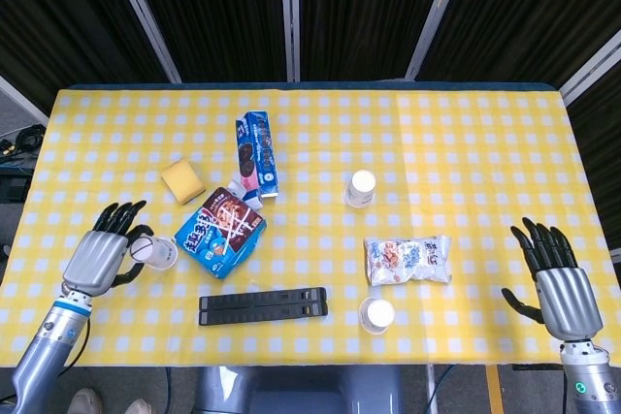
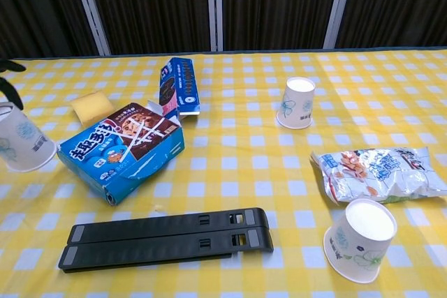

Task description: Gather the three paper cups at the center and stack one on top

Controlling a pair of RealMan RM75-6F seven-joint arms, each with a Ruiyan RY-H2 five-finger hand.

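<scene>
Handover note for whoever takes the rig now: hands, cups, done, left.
Left hand holds a tilted paper cup at the table's left side, beside the blue snack box.
Right hand is open and holds nothing, at the right edge.
Second cup stands near the center; third cup stands at the front edge, by the snack bag.
Done: one cup grasped.
Left: gather all three at the center, stack one on top.

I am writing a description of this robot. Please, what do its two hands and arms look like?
Both hands, left hand and right hand, have black fingers on a grey metallic palm block. The forearms are silver-grey tubes, the left one with a blue ring at the wrist. No sleeves are visible, but a loose black cable hangs by the left forearm.
</scene>
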